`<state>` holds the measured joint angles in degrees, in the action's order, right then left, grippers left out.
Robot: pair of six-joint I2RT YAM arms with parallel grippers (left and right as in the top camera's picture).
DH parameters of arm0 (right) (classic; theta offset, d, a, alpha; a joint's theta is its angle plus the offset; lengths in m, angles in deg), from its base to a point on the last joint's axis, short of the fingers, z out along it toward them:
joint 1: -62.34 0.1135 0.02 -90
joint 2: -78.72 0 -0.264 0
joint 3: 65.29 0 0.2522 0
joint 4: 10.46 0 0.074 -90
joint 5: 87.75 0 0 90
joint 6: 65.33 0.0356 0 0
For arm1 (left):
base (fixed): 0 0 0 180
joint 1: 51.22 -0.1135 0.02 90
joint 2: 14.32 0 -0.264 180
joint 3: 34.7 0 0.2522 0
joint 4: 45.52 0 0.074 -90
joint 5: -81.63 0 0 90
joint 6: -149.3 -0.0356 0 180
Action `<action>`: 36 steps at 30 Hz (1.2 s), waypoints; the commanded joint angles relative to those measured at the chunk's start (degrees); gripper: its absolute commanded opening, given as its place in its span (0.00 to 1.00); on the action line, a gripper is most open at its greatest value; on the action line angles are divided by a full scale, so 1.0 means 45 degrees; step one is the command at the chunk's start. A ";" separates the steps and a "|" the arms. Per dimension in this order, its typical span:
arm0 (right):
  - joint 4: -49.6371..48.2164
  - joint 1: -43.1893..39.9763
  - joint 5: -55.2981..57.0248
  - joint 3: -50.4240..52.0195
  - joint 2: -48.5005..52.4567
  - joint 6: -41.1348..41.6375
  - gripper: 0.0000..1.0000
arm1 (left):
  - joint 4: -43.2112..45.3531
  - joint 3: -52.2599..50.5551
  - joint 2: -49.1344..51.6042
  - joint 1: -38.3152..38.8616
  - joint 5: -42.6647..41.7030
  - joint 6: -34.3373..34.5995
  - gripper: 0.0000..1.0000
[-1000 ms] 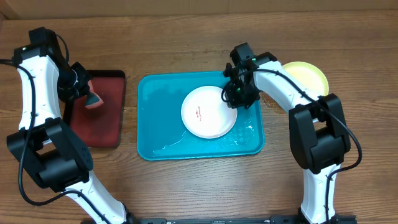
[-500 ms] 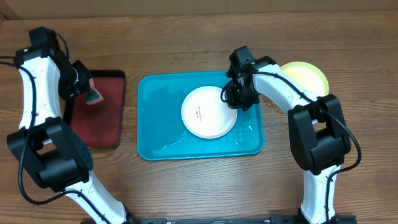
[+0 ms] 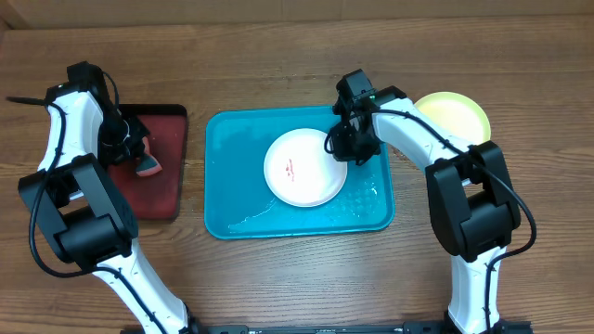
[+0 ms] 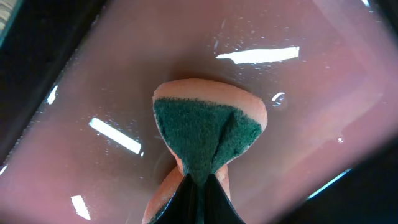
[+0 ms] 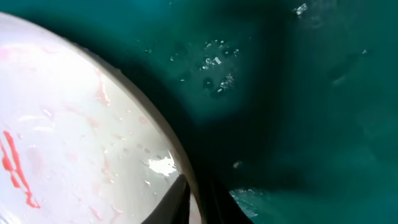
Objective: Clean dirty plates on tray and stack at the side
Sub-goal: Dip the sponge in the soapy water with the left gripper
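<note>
A white plate (image 3: 304, 168) with a red smear lies in the turquoise tray (image 3: 232, 181). My right gripper (image 3: 340, 147) is shut on the plate's right rim; the right wrist view shows the rim (image 5: 93, 118) between the fingers (image 5: 198, 199) over the wet tray floor (image 5: 311, 93). A yellow-green plate (image 3: 457, 113) sits on the table right of the tray. The pale blue plate is not in view. My left gripper (image 3: 130, 153) is shut on an orange sponge with a green scrub side (image 4: 205, 134), held over the dark red tray (image 4: 323, 93).
The dark red black-rimmed tray (image 3: 158, 190) lies left of the turquoise tray. Water pools on the turquoise tray's floor near its front right (image 3: 367, 199). The wooden table (image 3: 297, 269) surrounds both trays.
The right gripper has dragged the white plate slightly left in the tray. The left gripper with the sponge has moved down and right over the dark red tray.
</note>
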<state>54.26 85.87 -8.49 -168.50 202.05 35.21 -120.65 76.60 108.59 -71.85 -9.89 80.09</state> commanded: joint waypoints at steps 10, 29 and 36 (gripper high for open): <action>-0.0209 0.0199 -0.0359 0.0296 0.0131 0.0044 0.09 | 0.0408 -0.0578 -0.0068 0.0044 0.0525 0.0049 0.05; -0.0831 0.0204 -0.0359 0.0291 0.0131 0.0049 0.04 | -0.1603 0.2166 -0.1243 0.0107 -0.0097 -0.0015 0.04; -0.1787 0.0486 -0.0180 0.0291 0.0131 -0.0010 0.04 | -0.1258 0.1564 -0.1336 0.0364 -0.0049 -0.0374 0.04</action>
<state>47.84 86.74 -10.83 -167.78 202.05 35.15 -126.86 84.99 103.41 -71.45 -9.45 80.03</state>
